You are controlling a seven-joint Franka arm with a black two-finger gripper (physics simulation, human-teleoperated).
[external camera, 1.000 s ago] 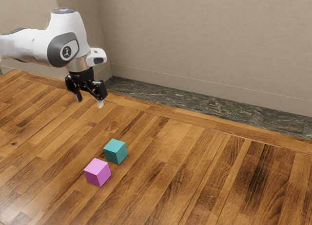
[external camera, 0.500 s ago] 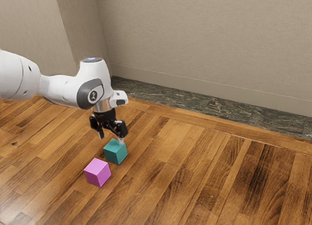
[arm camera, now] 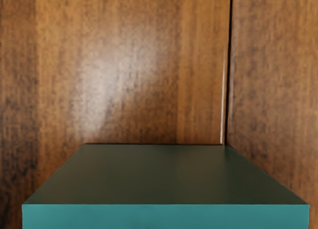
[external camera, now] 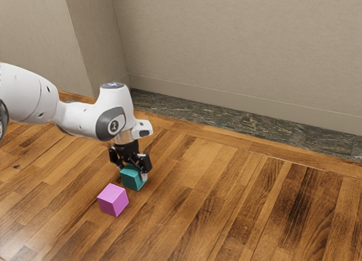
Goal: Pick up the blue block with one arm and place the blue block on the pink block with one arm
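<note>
The block (external camera: 134,182) is a plain teal cube on the wood table (external camera: 237,204), near the pink block (external camera: 112,199). The gripper (external camera: 133,170) has dropped from just above it, and its fingers now straddle it, spread apart.

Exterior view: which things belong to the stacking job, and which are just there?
Job:
- blue block, right under the gripper
- pink block, beside it on the wood

Just there:
- wooden surface
- wall
- stone strip along the wall
</note>
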